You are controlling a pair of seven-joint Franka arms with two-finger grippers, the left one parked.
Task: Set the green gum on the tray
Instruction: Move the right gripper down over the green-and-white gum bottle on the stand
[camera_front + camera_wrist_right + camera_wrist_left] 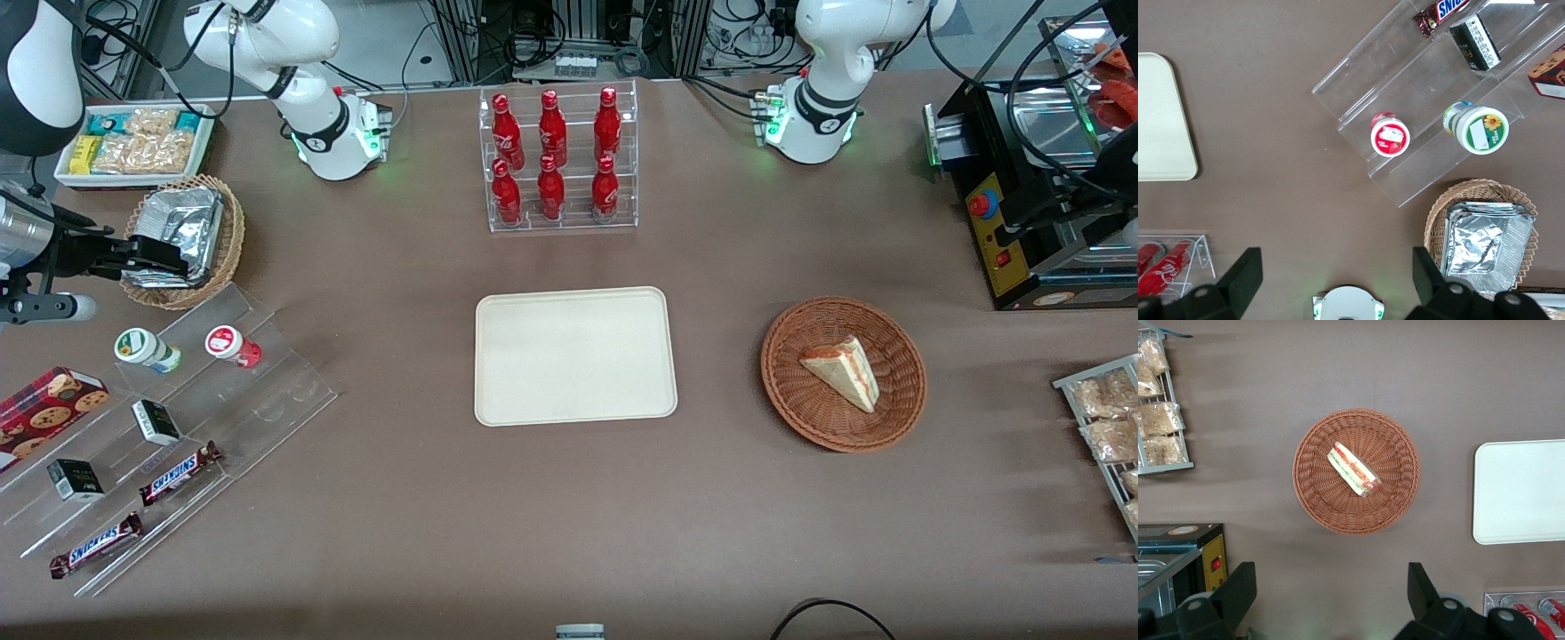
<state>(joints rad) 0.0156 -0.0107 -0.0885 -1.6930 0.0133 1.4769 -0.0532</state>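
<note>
I see my end effector (151, 258) at the left edge of the front frame, high over the wicker basket of foil packs (187, 240), fingers spread and holding nothing. The green gum (147, 349) stands upright on the top step of the clear stepped display (178, 427), just beside the red-lidded bottle (233, 346), so each lid can be taken from above. The tray (574, 356) lies bare in the middle of the table (569, 516), well apart. I judge no grasp has begun

Matt beige tray (575, 356) on a matt brown cloth-like table (569, 516).
</note>
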